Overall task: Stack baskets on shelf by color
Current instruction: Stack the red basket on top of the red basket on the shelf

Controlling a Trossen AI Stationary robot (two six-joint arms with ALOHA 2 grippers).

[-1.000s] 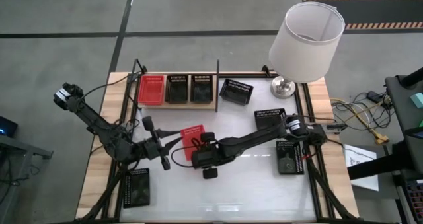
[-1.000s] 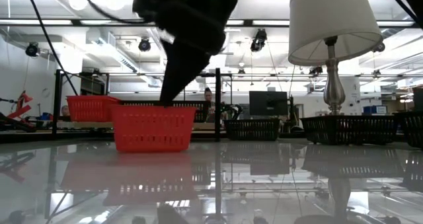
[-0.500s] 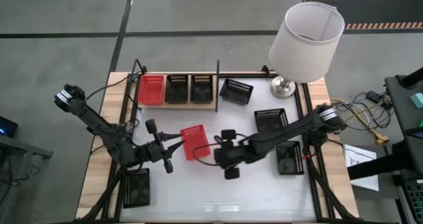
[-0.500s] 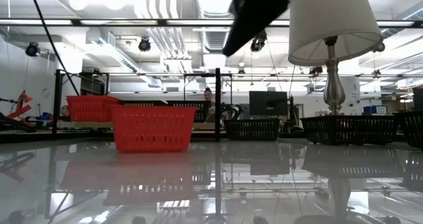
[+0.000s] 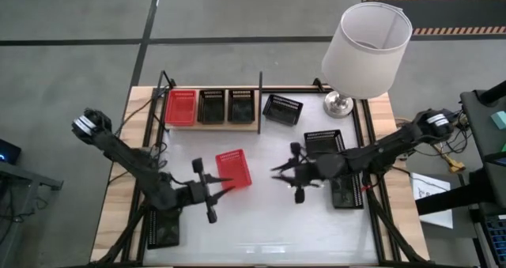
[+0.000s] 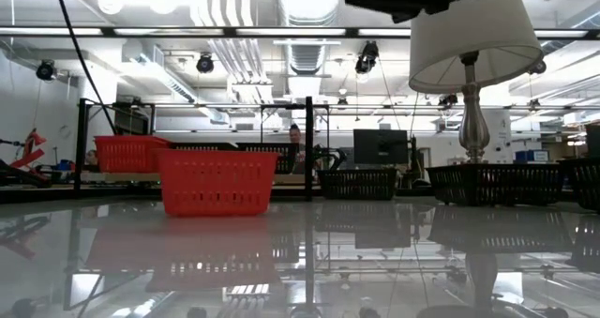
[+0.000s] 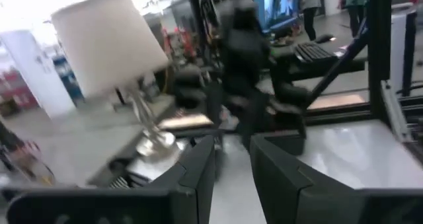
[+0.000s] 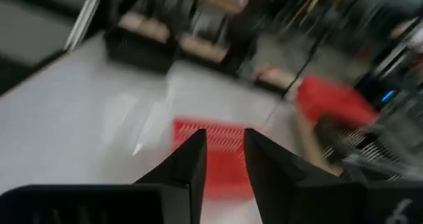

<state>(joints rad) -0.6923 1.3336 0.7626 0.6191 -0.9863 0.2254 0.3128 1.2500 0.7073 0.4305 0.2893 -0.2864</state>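
Note:
One red basket rests flat on its bottom on the white table, mid-left. The shelf at the far edge carries a red basket and two black baskets. My left gripper hovers open by the loose red basket's near-left corner, above it, pointing level toward the right. My right gripper is open to that basket's right, pointing at it across a gap, with nothing between its fingers.
A black basket sits just right of the shelf. More black baskets lie at the right and the near left. A lamp stands at the far right corner. Bare table lies along the near edge.
My right gripper has drawn up and away from the red basket toward the table's right, tipping from pointing down to nearly level. The basket stays where it was on the table. My left gripper has shifted a little toward the near edge and the basket.

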